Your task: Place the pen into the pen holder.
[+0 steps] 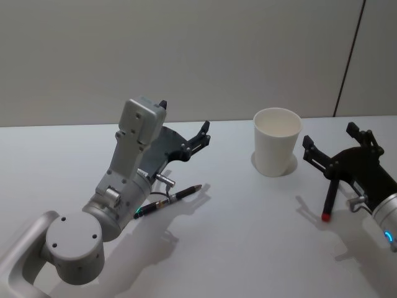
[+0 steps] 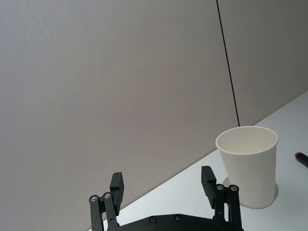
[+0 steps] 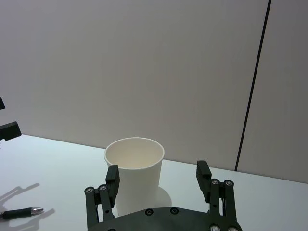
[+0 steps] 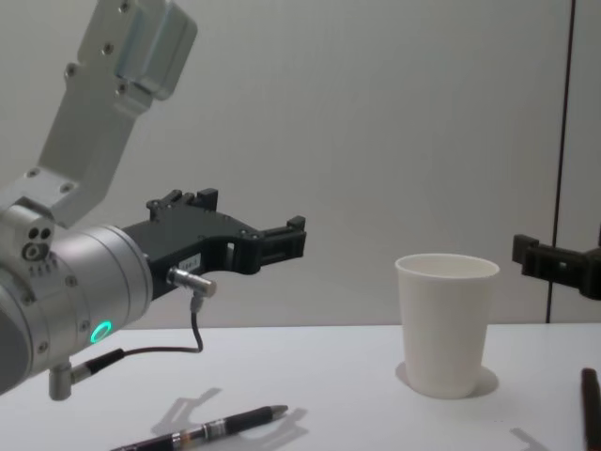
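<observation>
Pen (image 1: 177, 196) flat on table (image 1: 236, 248), rear end behind left arm (image 1: 124, 186); left gripper (image 1: 183, 118) and right gripper (image 1: 329, 135) both splayed, empty.

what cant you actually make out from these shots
- pen: back end cut off by the chest view's bottom edge.
- pen holder: inside bottom hidden by its own wall, in every view.
- second pen: lower part cut off by the chest view's bottom edge.

Soft, even light from above leaves the white table (image 1: 248, 248) bright. Pale, diffuse grey shadows lie beside the pen (image 1: 170, 200) and at the base of the pen holder (image 1: 276, 141).
</observation>
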You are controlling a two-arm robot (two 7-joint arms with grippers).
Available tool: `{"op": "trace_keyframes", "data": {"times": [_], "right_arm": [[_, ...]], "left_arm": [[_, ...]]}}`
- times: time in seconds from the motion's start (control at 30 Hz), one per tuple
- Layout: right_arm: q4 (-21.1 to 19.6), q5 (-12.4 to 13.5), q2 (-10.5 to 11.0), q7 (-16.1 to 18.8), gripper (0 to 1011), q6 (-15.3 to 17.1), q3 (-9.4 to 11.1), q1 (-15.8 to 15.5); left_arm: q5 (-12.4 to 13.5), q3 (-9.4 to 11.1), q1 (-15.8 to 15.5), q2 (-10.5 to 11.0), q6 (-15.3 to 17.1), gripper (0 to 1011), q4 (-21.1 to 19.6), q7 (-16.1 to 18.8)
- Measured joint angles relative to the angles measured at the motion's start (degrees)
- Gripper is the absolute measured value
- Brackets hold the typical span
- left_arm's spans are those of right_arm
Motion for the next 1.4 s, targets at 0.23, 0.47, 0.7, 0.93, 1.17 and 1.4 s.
{"op": "trace_keyframes", "data": {"times": [0.23, 0.47, 0.7, 0.93, 1.17, 1.4], "right_arm": [[0.0, 0.0, 0.0, 0.0, 1001, 0.0, 0.0, 0.0], [0.0, 0.0, 0.0, 0.0, 1002, 0.0, 0.0, 0.0], [0.0, 0.0, 0.0, 0.0, 1002, 0.0, 0.0, 0.0], [0.0, 0.0, 0.0, 0.0, 1002, 0.0, 0.0, 0.0], [0.0, 0.0, 0.0, 0.0, 1002, 0.0, 0.0, 0.0], [0.0, 0.0, 0.0, 0.0, 1001, 0.0, 0.0, 0.0]], "left_arm": [[0.0, 0.0, 0.0, 0.0, 0.0, 1001, 0.0, 0.0], [0.0, 0.0, 0.0, 0.0, 0.0, 1001, 0.0, 0.0], [0.0, 0.0, 0.0, 0.0, 0.0, 1001, 0.0, 0.0], [0.0, 0.0, 0.0, 0.0, 0.0, 1001, 0.0, 0.0], [0.0, 0.0, 0.0, 0.0, 0.0, 1001, 0.0, 0.0], [0.0, 0.0, 0.0, 0.0, 0.0, 1001, 0.0, 0.0]]}}
